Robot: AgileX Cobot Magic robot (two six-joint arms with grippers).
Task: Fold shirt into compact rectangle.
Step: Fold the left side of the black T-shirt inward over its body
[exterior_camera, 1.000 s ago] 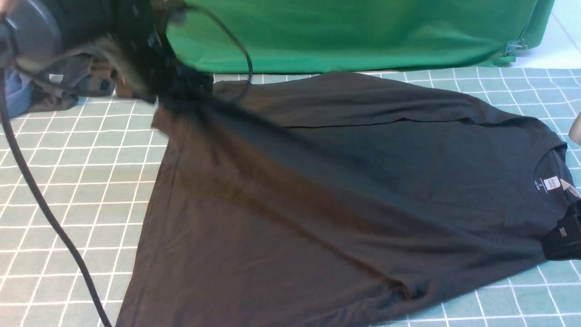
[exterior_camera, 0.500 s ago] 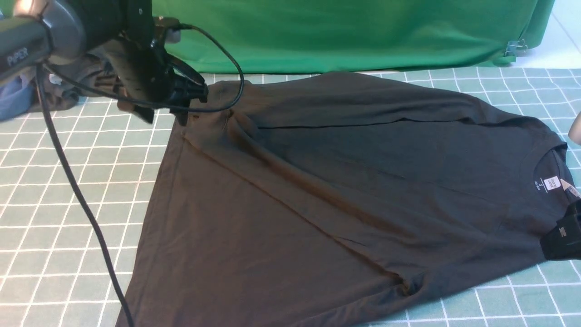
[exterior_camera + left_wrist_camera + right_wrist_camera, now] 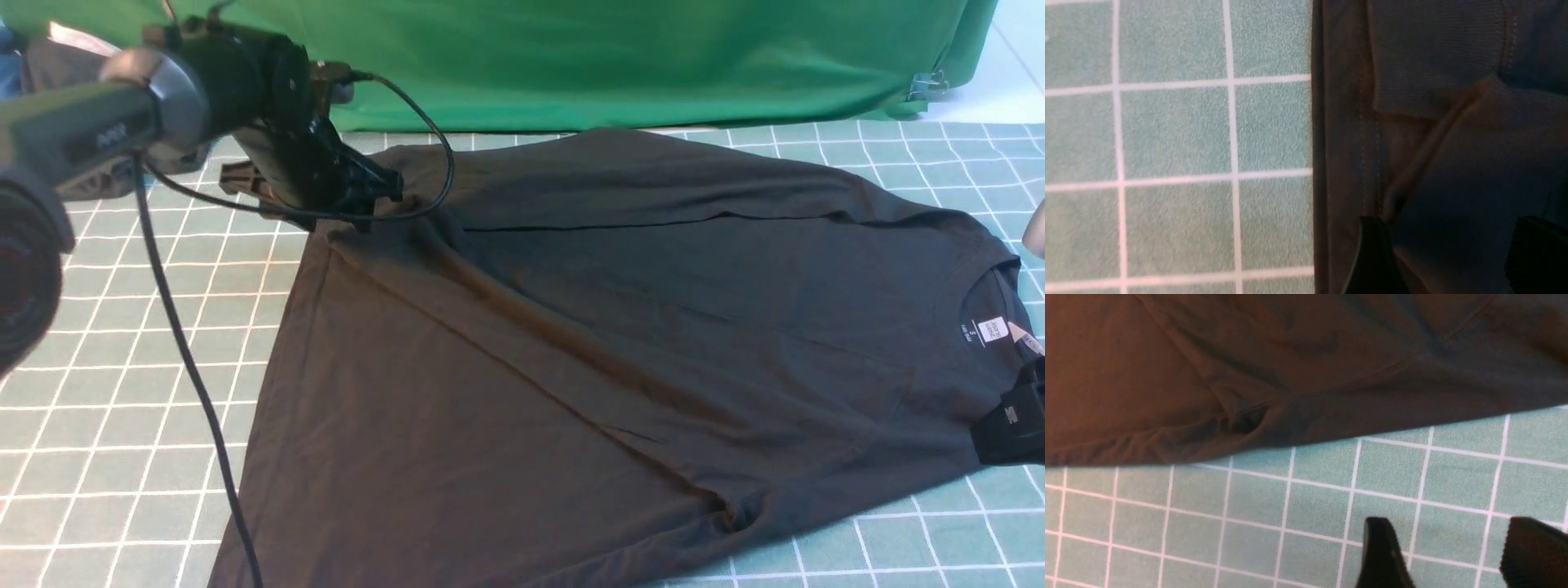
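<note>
The black shirt (image 3: 620, 343) lies spread on the green grid mat (image 3: 122, 327), its collar and white neck label (image 3: 990, 329) at the right. My left gripper (image 3: 380, 200) hovers low over the shirt's far left hem corner. In the left wrist view its jaws stand apart, open (image 3: 1453, 253), over a raised crease of the shirt (image 3: 1453, 143) beside the stitched hem, gripping nothing. My right gripper (image 3: 1008, 429) sits at the right edge near the collar. The right wrist view shows it open (image 3: 1449, 551) above bare mat, the shirt (image 3: 1249, 355) edge ahead of it.
A green cloth backdrop (image 3: 653, 57) hangs along the far side, held by a binder clip (image 3: 927, 82). The left arm's black cable (image 3: 188, 367) trails over the mat at the left. Dark clothing (image 3: 57, 61) lies behind the left arm.
The left gripper has swung right and down toward the shirt's far left corner. That corner, stretched up and blurred a second ago, now lies slack with a diagonal crease. The right gripper has stayed put.
</note>
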